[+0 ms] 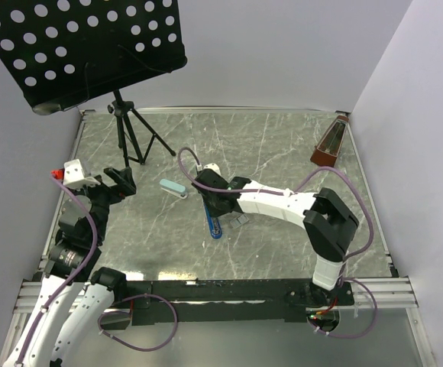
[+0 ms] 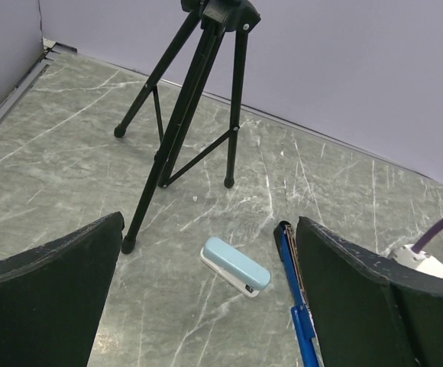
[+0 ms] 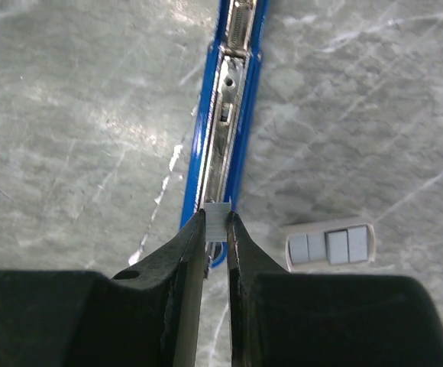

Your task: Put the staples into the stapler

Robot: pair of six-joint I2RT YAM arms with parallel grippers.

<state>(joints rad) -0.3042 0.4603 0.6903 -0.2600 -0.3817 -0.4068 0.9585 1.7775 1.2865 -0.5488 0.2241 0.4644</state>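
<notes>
Pinching the staples (image 3: 218, 215) between nearly closed fingertips, my right end effector (image 3: 216, 223) holds the little grey strip over the near end of the stapler (image 3: 231, 107). The stapler lies opened out flat near the middle of the tabletop (image 1: 282, 145), its channel running toward 12 o'clock in the right wrist view.

I judge this the insertion step. The strip needs lining up with the channel, lowering until it seats between the blue walls, then releasing. Those walls are narrow, so a slight twist could leave it perched on an edge.

A small tray (image 3: 331, 246) of more strips sits at 4 o'clock of my fingertips, near the stapler but apart from it. My left end effector (image 2: 214, 306) is spread wide and empty, off at 9 o'clock. A small pale blue stapler (image 1: 172, 188) and a tripod (image 1: 130, 134) stand around 10 o'clock, well apart from the opened stapler. I see open room toward 6 o'clock.
</notes>
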